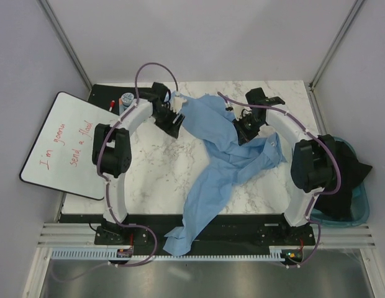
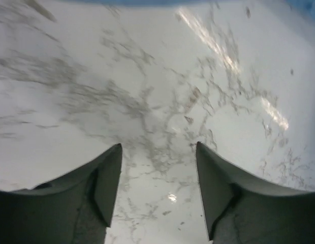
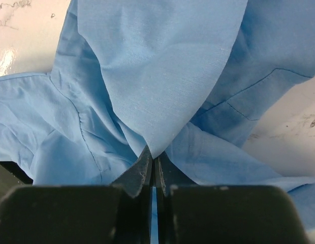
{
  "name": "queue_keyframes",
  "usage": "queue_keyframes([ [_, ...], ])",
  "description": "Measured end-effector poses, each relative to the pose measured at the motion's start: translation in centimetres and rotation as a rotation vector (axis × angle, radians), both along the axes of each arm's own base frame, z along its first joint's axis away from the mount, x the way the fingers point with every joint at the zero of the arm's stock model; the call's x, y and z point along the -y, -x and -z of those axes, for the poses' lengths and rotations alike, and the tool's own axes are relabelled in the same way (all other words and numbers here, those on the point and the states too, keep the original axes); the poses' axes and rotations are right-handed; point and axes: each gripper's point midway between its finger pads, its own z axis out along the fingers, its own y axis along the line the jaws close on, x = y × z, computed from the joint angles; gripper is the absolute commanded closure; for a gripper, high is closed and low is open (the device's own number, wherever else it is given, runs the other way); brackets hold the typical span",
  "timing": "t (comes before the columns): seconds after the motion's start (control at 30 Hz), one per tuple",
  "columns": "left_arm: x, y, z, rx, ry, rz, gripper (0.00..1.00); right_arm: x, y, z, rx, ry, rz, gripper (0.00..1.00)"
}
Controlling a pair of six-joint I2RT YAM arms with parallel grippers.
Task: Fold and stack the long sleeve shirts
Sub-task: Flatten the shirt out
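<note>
At the bottom centre of the top view, one sleeve of the light-blue long sleeve shirt (image 1: 233, 164) hangs over the near edge of the marble bench (image 1: 155, 180). From there the cloth runs up and to the right in a crumpled, unfolded band across the middle of the bench, its collar lying toward the right.

At the right edge of the frame, off the bench, a blue bin (image 1: 361, 208) holds dark cloth (image 1: 341, 177). At the left edge lies a whiteboard (image 1: 62, 146) with red handwriting.

Farther up, the right claw (image 3: 153, 170) is pressed together on a fold of the shirt, and the cloth fans out from the pinch.

At the upper left of the shirt, the left claw (image 2: 158, 157) is spread wide over bare marble, with nothing between its fingers. The shirt's edge lies just beside it.
</note>
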Motion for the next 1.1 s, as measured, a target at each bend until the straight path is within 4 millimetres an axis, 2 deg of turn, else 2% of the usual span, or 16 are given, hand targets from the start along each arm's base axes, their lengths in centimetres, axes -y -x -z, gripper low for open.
queue_keyframes([
  [0.03,0.4,-1.7,-0.9,0.032,0.014,-0.033,0.26,0.0,0.0,-0.1,0.002,0.001,0.0,0.94],
  [0.13,2.4,-9.1,-4.7,0.194,0.081,-0.151,0.23,0.1,0.0,-0.3,0.011,0.002,-0.001,0.94],
  [0.2,3.0,-13.0,-5.7,0.272,0.102,-0.233,0.21,0.2,0.1,-0.5,0.015,0.002,-0.003,0.94],
  [0.27,3.4,-15.9,-5.2,0.313,0.101,-0.31,0.22,0.2,0.2,-0.7,0.019,-0.001,-0.003,0.94],
  [0.33,3.2,-17.5,-3.4,0.319,0.075,-0.37,0.23,0.2,0.2,-0.8,0.022,-0.002,-0.003,0.94],
  [0.37,3.0,-17.9,-1.7,0.308,0.048,-0.396,0.24,0.2,0.2,-0.8,0.022,-0.002,-0.003,0.93],
  [0.47,2.0,-17.6,2.8,0.256,-0.037,-0.422,0.28,0.2,0.3,-0.8,0.018,-0.004,-0.003,0.93],
  [0.5,2.1,-18.0,2.4,0.27,-0.03,-0.435,0.3,0.2,0.4,-0.8,0.016,-0.005,-0.004,0.93],
  [0.53,2.1,-18.2,2.1,0.279,-0.036,-0.439,0.42,0.1,0.5,-0.8,0.013,-0.007,-0.005,0.93],
  [0.57,2.2,-18.1,1.9,0.282,-0.041,-0.438,0.49,0.1,0.5,-0.8,0.011,-0.007,-0.005,0.93],
  [0.63,1.9,-17.2,2.6,0.261,-0.091,-0.426,0.68,0.1,0.6,-0.8,0.009,-0.007,-0.006,0.92],
  [0.7,2.2,-16.6,3.0,0.25,-0.117,-0.404,0.73,0.1,0.6,-0.8,0.007,-0.007,-0.006,0.92],
  [0.73,2.3,-16.2,3.1,0.249,-0.131,-0.392,0.87,0.1,0.6,-0.8,0.006,-0.009,-0.007,0.92],
  [0.8,2.5,-15.0,3.3,0.236,-0.147,-0.365,0.98,0.0,0.7,-0.8,0.003,-0.013,-0.011,0.92],
  [0.97,1.5,-9.9,3.4,0.169,-0.199,-0.297,0.98,-1.1,1.4,-0.7,-0.006,-0.021,-0.045,0.91],
  [1.1,-0.9,-2.1,3.5,0.048,-0.213,-0.268,0.98,-2.4,2.8,-0.2,-0.032,-0.027,-0.1,0.91],
])
